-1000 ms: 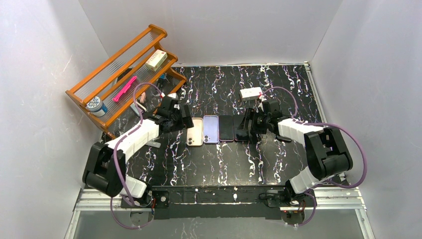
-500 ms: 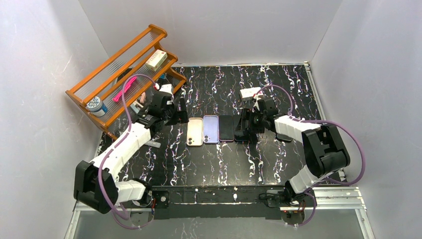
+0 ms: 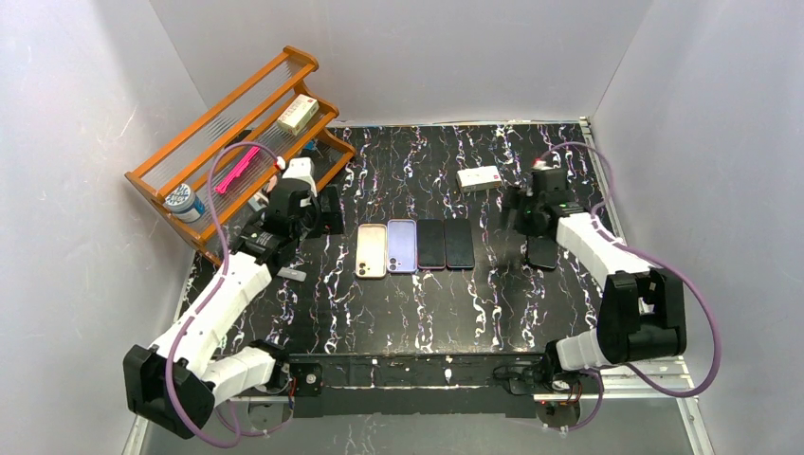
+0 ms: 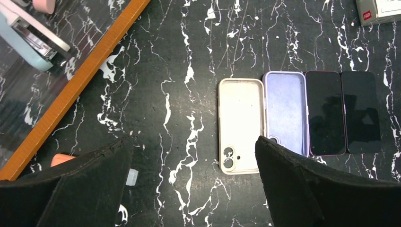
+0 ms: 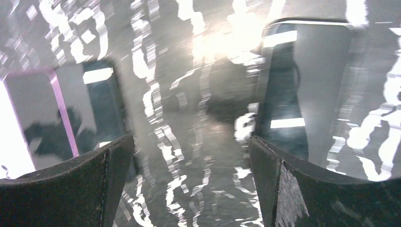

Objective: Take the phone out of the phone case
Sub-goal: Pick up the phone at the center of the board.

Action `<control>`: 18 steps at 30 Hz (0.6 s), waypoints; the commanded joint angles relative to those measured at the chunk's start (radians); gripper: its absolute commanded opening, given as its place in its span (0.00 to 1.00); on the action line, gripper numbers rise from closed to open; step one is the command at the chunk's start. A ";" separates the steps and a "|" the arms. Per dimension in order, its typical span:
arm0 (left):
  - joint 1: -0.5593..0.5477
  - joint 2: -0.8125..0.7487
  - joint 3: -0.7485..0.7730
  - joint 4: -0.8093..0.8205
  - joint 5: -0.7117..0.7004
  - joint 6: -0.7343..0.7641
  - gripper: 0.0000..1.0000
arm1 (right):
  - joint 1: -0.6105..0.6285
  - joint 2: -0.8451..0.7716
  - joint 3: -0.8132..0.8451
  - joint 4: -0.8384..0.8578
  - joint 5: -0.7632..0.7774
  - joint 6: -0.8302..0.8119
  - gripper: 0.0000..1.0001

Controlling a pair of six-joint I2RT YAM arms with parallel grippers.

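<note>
Pink-edged phone (image 5: 33, 104) blurred, cut off left, dark slab at right

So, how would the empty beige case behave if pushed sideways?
The beige case is a thin empty shell, so probably light and slightly bendy. Lying flat on the glossy table, it would likely slide, not tip.

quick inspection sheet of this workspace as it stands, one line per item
surface: black marbled tabletop
job's things: cream case and lilac case, both empty; two dark phones right of them, screens up
clutter: white box; wooden rack holding small items; dark slab by right arm, phone or case unclear
tools: left tool open, empty; right tool open, empty
cables: purple cables loop along both arms
surroundings: white walls on three sides
</note>
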 commanded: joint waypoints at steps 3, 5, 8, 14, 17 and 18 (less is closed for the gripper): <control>0.018 -0.056 -0.024 -0.025 -0.039 0.026 0.98 | -0.154 -0.012 0.045 -0.060 0.244 0.048 0.99; 0.024 -0.064 -0.027 -0.027 -0.037 0.027 0.98 | -0.199 0.010 0.056 -0.062 0.273 0.062 0.99; 0.031 -0.075 -0.030 -0.026 -0.034 0.027 0.98 | -0.266 0.037 0.052 -0.032 0.225 0.062 0.99; 0.042 -0.080 -0.041 -0.027 -0.015 0.023 0.98 | -0.301 0.157 0.092 -0.025 0.143 0.031 0.99; 0.041 -0.081 -0.043 -0.026 -0.020 0.022 0.98 | -0.301 0.208 0.110 -0.028 0.080 0.012 0.99; 0.042 -0.083 -0.043 -0.026 -0.020 0.022 0.98 | -0.300 0.213 0.111 -0.026 0.059 0.006 0.99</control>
